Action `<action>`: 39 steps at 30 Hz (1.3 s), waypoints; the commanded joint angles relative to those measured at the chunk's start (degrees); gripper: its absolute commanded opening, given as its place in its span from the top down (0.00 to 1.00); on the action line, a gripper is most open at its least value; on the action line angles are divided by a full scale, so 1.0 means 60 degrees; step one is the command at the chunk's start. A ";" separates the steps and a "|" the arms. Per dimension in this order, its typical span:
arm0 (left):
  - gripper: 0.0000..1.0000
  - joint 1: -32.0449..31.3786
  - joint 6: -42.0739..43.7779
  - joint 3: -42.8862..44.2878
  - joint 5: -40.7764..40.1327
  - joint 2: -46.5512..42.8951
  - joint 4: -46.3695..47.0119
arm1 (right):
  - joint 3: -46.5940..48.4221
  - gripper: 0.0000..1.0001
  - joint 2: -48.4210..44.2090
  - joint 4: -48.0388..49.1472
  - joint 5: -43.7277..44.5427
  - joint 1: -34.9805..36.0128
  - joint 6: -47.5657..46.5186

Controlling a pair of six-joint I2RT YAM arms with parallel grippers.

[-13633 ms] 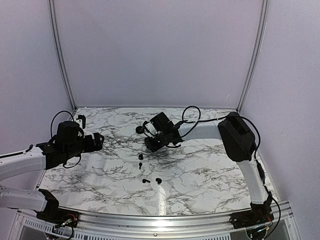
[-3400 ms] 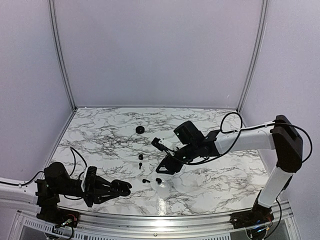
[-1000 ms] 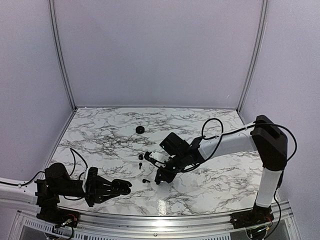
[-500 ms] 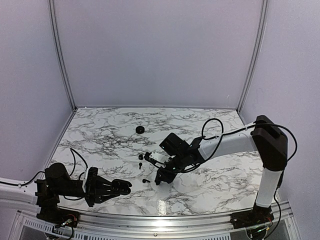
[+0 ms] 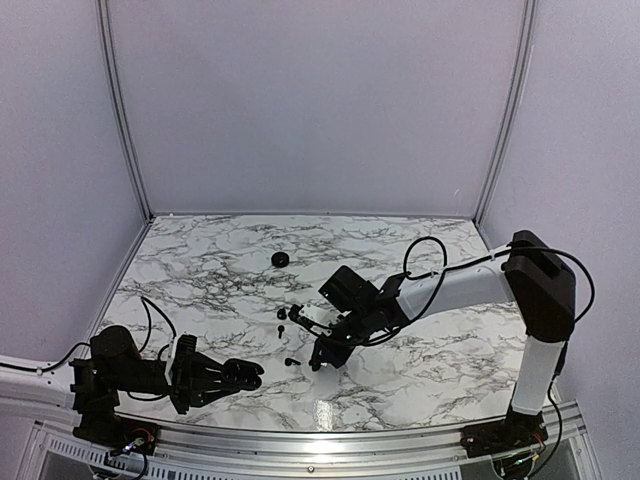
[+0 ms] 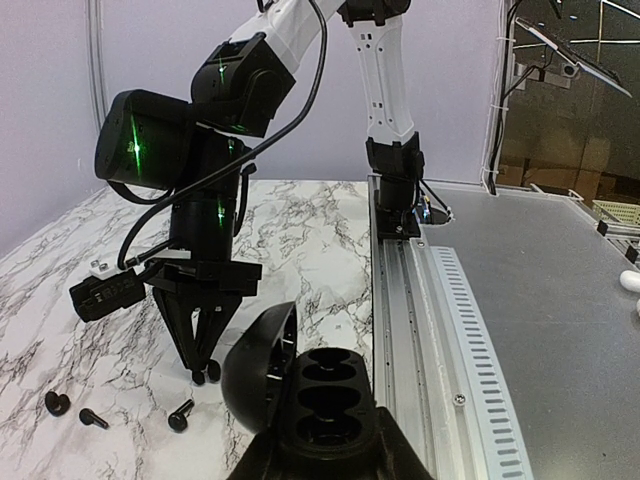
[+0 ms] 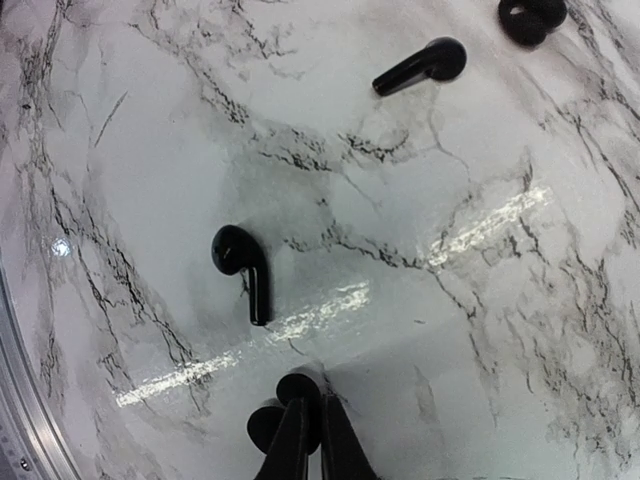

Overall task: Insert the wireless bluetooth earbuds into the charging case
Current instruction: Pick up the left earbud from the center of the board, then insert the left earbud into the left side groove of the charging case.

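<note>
Right claw [image 7: 308, 415], brought down to the marble tabletop [image 5: 450, 350] within the last seconds, is pinched narrow on one small black clip-shaped earbud [image 7: 268, 425], so transfer to the open black charging case [image 6: 325, 400] in the left claw [image 5: 240, 374] is expected.

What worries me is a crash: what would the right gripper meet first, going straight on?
Pointing down, the right gripper seems to pinch a small black earbud at its tips; just beneath lies the white marble-patterned tabletop. Nothing else shows in that line.

Right arm [image 5: 462, 284]: white tubular links, boxy black joints, 1 looping black cable [image 5: 424, 238], green glints. Left arm [image 5: 125, 370]: black wrist, black cable.
</note>
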 commanded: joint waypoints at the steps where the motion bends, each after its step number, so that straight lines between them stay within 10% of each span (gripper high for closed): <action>1: 1.00 -0.0041 0.0035 0.0171 0.0050 -0.0026 0.0040 | 0.0115 0.97 -0.0132 -0.0527 -0.0454 0.0187 0.0050; 39: 1.00 -0.0045 0.0032 0.0215 -0.0036 0.0178 0.0039 | -0.0541 1.00 -0.3315 0.0190 0.0978 0.0194 -0.1211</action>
